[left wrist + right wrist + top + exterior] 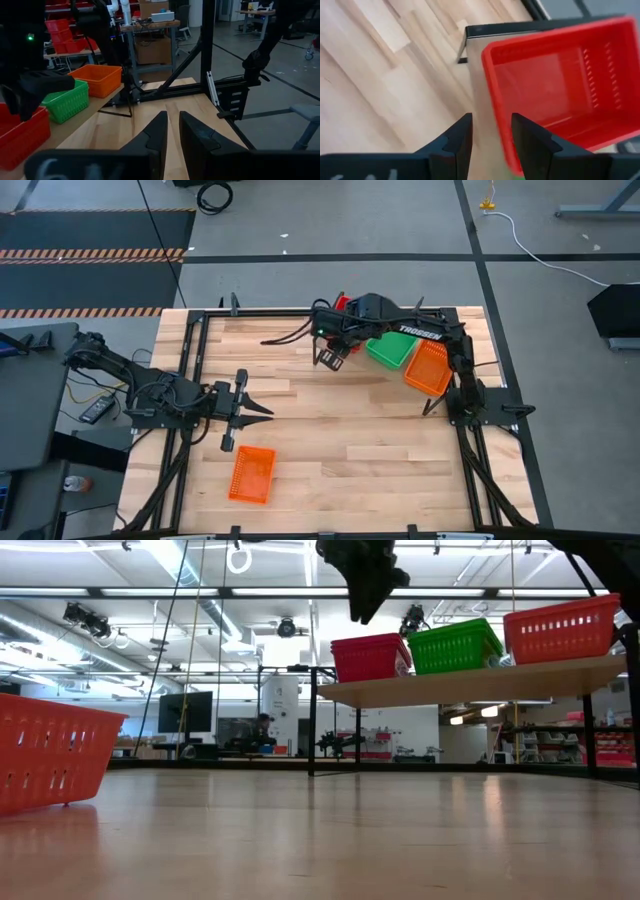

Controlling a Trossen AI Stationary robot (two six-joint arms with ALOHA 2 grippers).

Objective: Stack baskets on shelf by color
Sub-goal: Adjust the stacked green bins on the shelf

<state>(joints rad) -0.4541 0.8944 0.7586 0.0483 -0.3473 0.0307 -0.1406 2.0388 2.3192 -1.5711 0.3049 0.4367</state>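
On the far right part of the wooden surface [330, 450] stands the shelf [470, 682], a tilted light board on thin black legs, carrying three basket stacks in a row: red [368, 656] at the left end, green [455, 645] in the middle, orange [562, 628] at the right end. From above, the green stack [391, 350] and the orange stack [429, 367] show clearly, while the red one [343, 304] is mostly hidden under the right arm. How many baskets sit in each stack cannot be told.

Above the shelf's left end hangs the right pincer [331, 357], raised off the surface; its wrist view shows its two fingers parted by a narrow gap with nothing between them, and the red basket [560, 85] just beyond them, at the board's edge.

Near the left edge of the surface, the left pincer [262, 411] is held high, pointing right, its fingers [155, 137] nearly closed and holding nothing.

One lone orange basket [251, 474] lies on the surface near the front left, just nearer than the left pincer and apart from it.
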